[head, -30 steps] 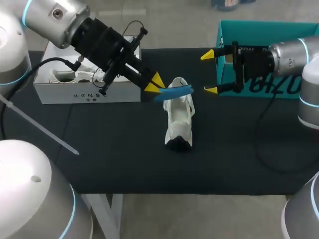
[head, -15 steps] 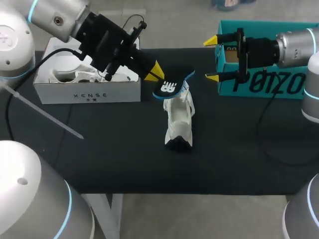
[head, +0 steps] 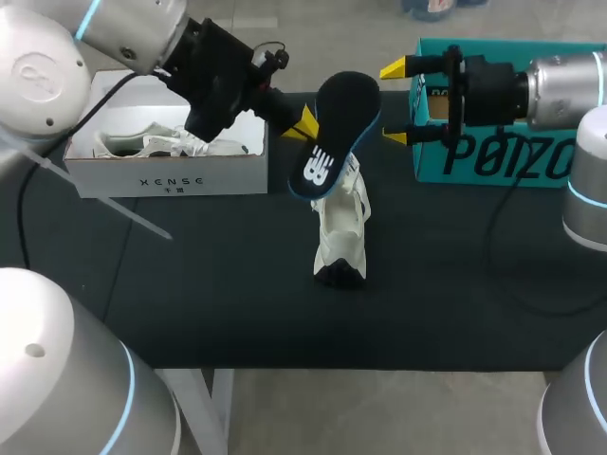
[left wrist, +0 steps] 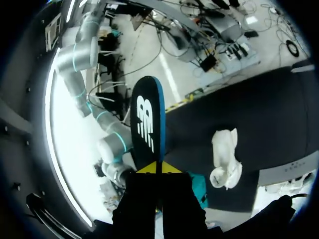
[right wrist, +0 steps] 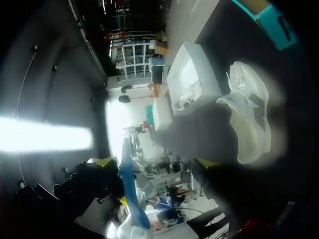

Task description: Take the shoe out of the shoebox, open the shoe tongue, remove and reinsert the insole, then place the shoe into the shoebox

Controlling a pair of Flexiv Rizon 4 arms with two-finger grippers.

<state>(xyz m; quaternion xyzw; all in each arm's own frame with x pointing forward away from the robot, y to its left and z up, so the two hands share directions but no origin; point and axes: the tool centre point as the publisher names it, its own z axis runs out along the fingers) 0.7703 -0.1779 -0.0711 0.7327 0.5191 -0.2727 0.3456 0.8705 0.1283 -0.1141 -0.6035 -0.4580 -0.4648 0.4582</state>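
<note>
A white shoe (head: 341, 227) lies on the black table (head: 209, 284), heel toward the front edge. Above its toe, my left gripper (head: 302, 123) is shut on one long side of the dark blue insole (head: 334, 133), which is raised clear of the shoe with its white logo showing. The left wrist view has the insole (left wrist: 148, 122) standing up from between the yellow tips of the left gripper (left wrist: 158, 168), with the shoe (left wrist: 225, 159) beyond. My right gripper (head: 396, 102) hangs open and empty, just right of the insole, in front of the teal shoebox (head: 503, 152). In the right wrist view the shoe (right wrist: 249, 117) lies ahead.
A white box (head: 166, 175) holding another white shoe (head: 142, 142) stands at the back left, behind my left arm. The teal shoebox takes up the back right corner. The white box (right wrist: 192, 79) also shows beyond the shoe in the right wrist view.
My left gripper has swung the insole from lying flat to standing up. My right gripper has risen a little and drawn back toward the teal box.
</note>
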